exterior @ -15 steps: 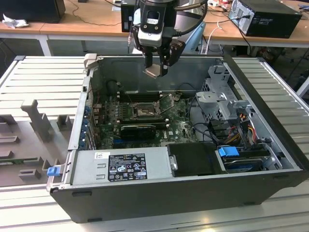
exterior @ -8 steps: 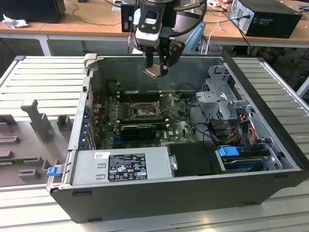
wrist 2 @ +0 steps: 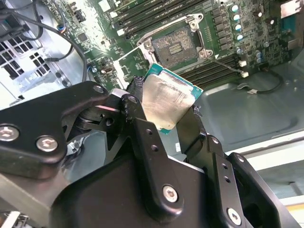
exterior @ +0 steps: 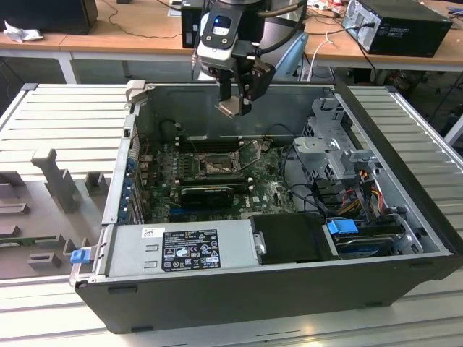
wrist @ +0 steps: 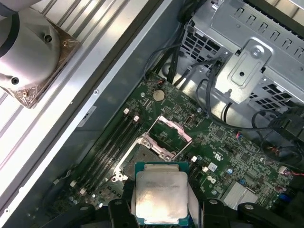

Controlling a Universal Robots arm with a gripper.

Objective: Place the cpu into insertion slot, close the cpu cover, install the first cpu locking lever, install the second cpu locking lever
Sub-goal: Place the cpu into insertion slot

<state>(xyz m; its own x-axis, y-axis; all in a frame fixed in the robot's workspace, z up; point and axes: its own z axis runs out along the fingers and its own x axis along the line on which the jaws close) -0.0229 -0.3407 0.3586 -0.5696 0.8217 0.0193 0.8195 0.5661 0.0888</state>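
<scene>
Gripper holds cpu — over case, benches behind.

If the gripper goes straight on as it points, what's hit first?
Probably the insertion slot: it lies just ahead of the cpu held in the gripper, with nothing between. Depth is unclear; it may land off-centre.

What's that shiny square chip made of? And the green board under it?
The cpu looks topped with dull silvery metal, catching pale glints; its rim looks like green circuit board. The motherboard looks like matte green resin board, probably, studded with tiny parts.
</scene>
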